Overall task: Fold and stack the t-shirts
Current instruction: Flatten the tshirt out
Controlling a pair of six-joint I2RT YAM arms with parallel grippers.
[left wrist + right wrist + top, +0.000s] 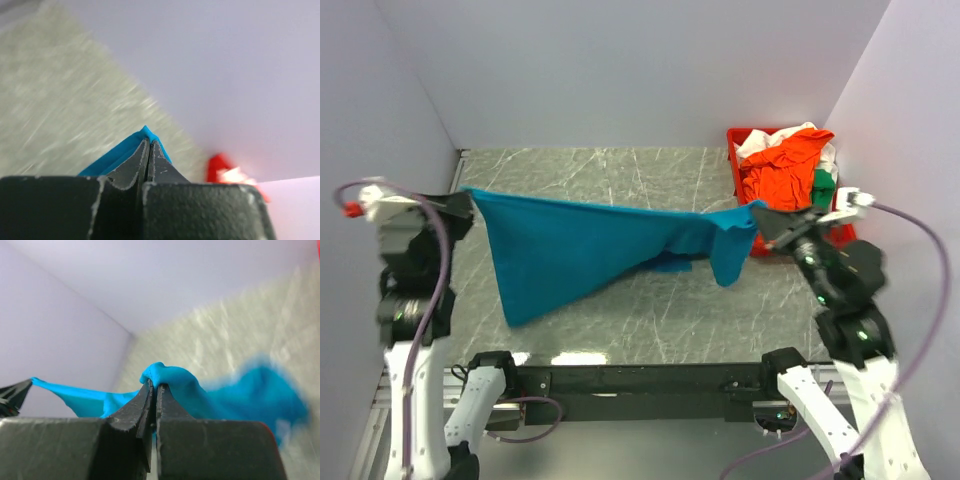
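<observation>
A teal-blue t-shirt (580,250) hangs stretched in the air between my two grippers, sagging to a point near the table at the lower left. My left gripper (465,198) is shut on its left corner; the left wrist view shows the cloth (125,150) pinched at the closed tips (148,142). My right gripper (760,218) is shut on its right end; the right wrist view shows a cloth bunch (175,380) over the closed tips (154,386). An orange t-shirt (782,165), a white one (770,138) and a green one (822,187) lie heaped in the tray.
A red plastic tray (734,160) stands at the back right corner of the grey marbled table (620,320). Pale walls close in on the left, back and right. The arms' bases and a black rail (640,380) run along the near edge.
</observation>
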